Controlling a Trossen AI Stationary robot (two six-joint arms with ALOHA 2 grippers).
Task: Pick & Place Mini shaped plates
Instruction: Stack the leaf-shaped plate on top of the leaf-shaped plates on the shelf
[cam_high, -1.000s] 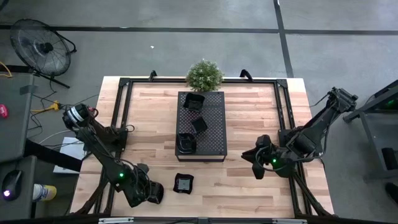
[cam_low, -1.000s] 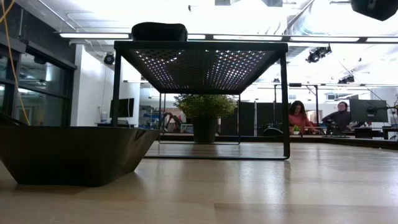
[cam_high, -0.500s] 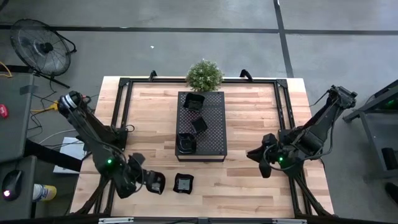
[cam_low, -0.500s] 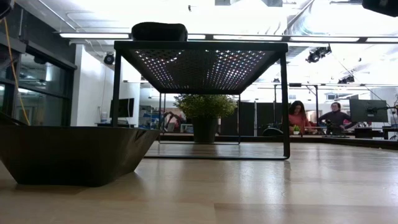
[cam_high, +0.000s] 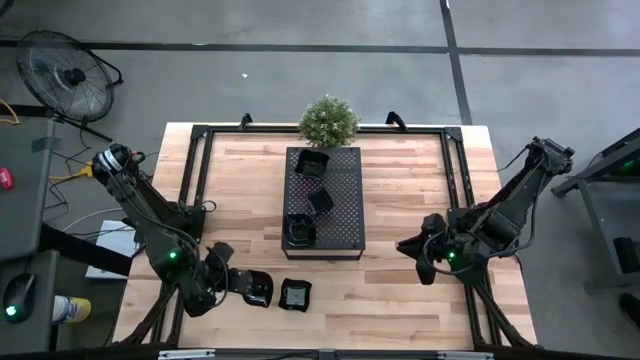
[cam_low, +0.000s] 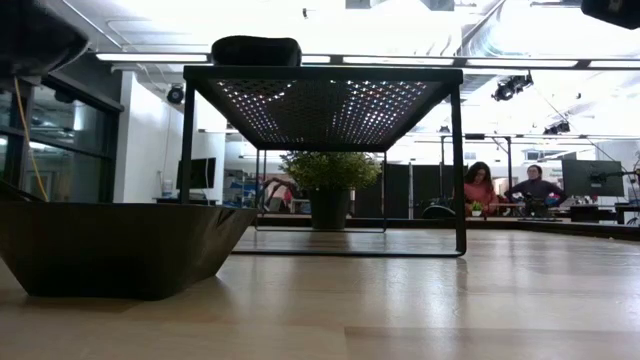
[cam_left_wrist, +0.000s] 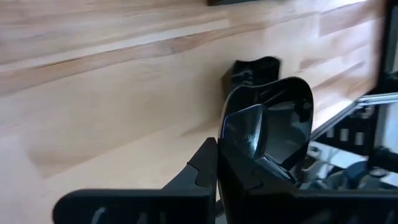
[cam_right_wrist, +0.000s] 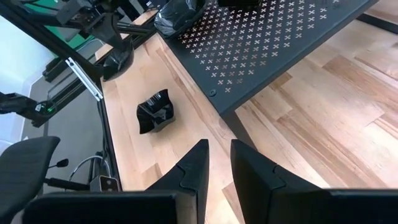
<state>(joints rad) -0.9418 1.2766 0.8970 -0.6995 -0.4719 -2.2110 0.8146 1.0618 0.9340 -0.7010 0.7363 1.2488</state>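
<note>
A wooden worktop (cam_high: 410, 200) fills the centre of the frame. On it stand a perforated tray (cam_high: 340, 215) mid-frame, a plant (cam_high: 328, 120) at top centre, and one plate (cam_high: 295, 294) at lower centre.

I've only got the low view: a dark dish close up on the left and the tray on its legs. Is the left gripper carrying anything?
Observer: Yes. Its wrist camera shows the left gripper shut on a glossy black plate.
Operator: Where is it over the table?
Observer: From above, it is just left of the wavy plate, which lies on the wood between the tray and the table edge opposite the plant.
Operator: And the right arm?
Observer: The right gripper hovers to the right of the tray, open, with nothing between its fingers.
</note>
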